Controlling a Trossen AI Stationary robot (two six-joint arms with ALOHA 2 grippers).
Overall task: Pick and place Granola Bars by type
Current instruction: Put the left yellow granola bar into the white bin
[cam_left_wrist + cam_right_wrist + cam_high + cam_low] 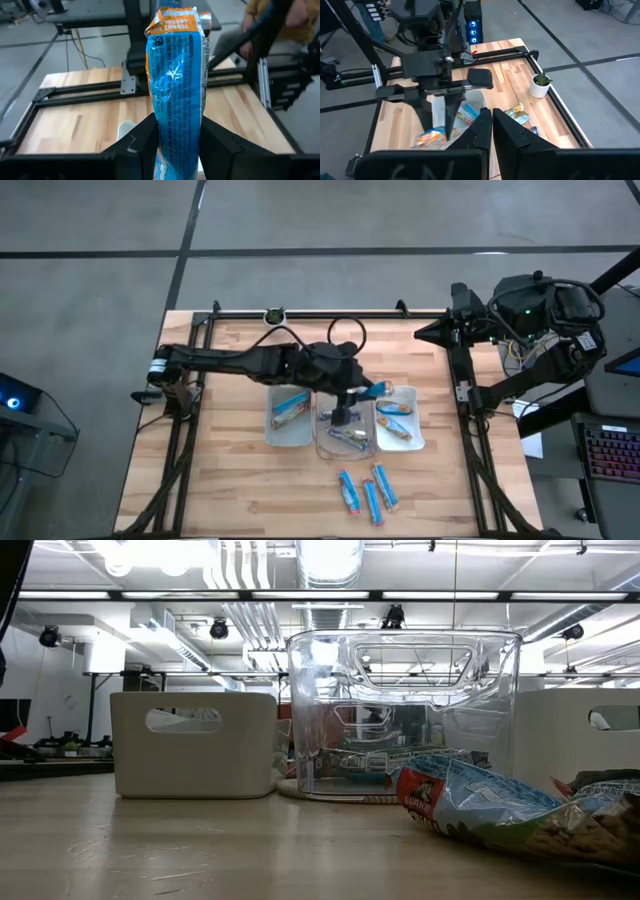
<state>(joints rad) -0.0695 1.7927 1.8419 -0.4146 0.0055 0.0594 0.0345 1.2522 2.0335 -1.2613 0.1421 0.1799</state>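
Already the blue shiny-wrapped granola bar (176, 85) is clamped between the left gripper (345, 412) jaws, its long axis running straight out from them, above the clear plastic middle tray (322, 442). Farther off, the right gripper (491, 131), jaws closed empty, waits above the counter (230, 480).

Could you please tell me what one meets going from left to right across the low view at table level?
White tray → clear tray → blue granola bar, lying nearer the camera → another white tray at the right edge.
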